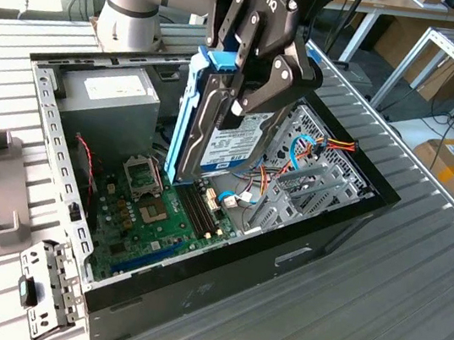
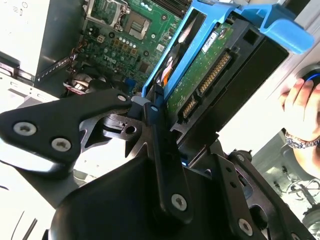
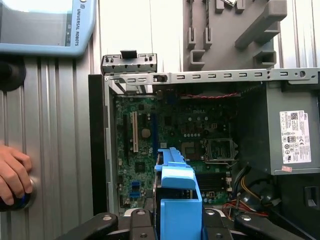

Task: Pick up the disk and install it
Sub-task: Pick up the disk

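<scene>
Disk clamped in the gripper, on edge over the open case.
Gripper (image 1: 223, 84) is closed across the flat faces of the disk (image 1: 230, 149) near its upper end. The disk hangs upright inside the outline of the case (image 1: 219, 280), lower end over the motherboard (image 1: 148, 210), between the power-supply box (image 1: 106, 92) and drive cage (image 1: 321, 167). My read: dense and rigid, won't flex, shock-sensitive. Circuit-board face (image 2: 200, 75) is exposed, so grip on metal or the blue rails (image 2: 250, 15). The rails are plastic and may give slightly.
</scene>
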Controlling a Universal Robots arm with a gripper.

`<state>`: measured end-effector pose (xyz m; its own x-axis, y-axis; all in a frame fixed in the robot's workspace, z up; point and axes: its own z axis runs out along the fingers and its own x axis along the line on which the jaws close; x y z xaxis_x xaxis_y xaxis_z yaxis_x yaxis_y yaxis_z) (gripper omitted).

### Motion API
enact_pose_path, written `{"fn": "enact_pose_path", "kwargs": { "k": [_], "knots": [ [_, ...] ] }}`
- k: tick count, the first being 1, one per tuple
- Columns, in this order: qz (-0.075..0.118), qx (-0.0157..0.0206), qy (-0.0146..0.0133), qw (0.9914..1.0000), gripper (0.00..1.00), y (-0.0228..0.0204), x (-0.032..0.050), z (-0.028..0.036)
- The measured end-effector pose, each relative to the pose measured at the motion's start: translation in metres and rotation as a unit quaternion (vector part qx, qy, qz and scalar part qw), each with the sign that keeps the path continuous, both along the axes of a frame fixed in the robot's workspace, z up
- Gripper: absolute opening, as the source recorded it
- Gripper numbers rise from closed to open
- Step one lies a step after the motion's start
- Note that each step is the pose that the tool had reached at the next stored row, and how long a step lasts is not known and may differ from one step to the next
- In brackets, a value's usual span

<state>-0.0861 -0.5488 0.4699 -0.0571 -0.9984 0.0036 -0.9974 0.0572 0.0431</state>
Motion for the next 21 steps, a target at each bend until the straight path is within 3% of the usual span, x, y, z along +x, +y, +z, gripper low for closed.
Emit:
{"fn": "enact_pose_path", "kwargs": {
  "k": [21],
  "knots": [
    [0.000, 0.0000, 0.0000, 1.00000, 0.36, -0.0184, 0.0003, -0.0001]
  ]
}}
